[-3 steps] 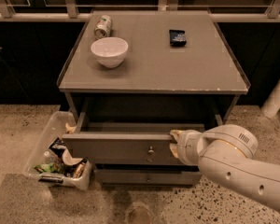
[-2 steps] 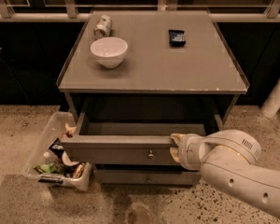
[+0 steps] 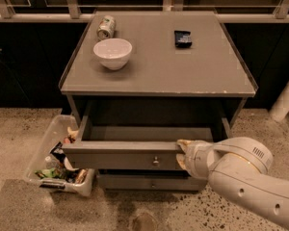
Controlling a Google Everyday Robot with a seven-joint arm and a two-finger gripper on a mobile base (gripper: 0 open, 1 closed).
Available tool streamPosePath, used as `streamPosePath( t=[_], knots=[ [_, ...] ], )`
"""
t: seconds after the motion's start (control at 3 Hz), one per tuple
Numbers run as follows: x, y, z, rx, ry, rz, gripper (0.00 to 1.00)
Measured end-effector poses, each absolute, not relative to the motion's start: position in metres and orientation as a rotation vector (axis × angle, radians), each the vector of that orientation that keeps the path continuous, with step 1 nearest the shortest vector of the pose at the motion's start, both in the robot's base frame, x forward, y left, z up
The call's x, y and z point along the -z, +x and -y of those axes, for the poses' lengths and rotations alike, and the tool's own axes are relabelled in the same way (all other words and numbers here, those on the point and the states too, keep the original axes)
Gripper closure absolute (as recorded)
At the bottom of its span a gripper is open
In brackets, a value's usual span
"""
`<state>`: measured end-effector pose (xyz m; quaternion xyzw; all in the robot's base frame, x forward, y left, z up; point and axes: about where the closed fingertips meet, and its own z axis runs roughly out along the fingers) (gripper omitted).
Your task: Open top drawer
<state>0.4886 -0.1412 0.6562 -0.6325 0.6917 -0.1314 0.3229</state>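
Note:
The top drawer (image 3: 125,159) is a wide grey front with a small round metal knob (image 3: 155,161) at its centre. It stands pulled out from the grey cabinet (image 3: 159,83), and its dark inside shows behind the front. My gripper (image 3: 183,153) is at the right part of the drawer front, right of the knob, against its top edge. The white arm (image 3: 241,177) reaches in from the lower right and hides the drawer's right end.
A shallower drawer (image 3: 144,182) sits shut below. On the cabinet top are a white bowl (image 3: 112,52), a tipped can (image 3: 106,27) and a dark packet (image 3: 183,38). A white bin of trash (image 3: 48,143) stands on the floor at the left. A white post (image 3: 285,100) is at the right.
The top drawer has slid further out toward the camera. My gripper has moved back with it at the drawer front.

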Motion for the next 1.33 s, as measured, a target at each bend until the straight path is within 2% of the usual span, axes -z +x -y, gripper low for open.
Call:
streamPosePath(
  t=[1.33],
  knots=[
    [-0.659,0.47,0.138,0.335,-1.664,-1.81,1.0]
  ],
)
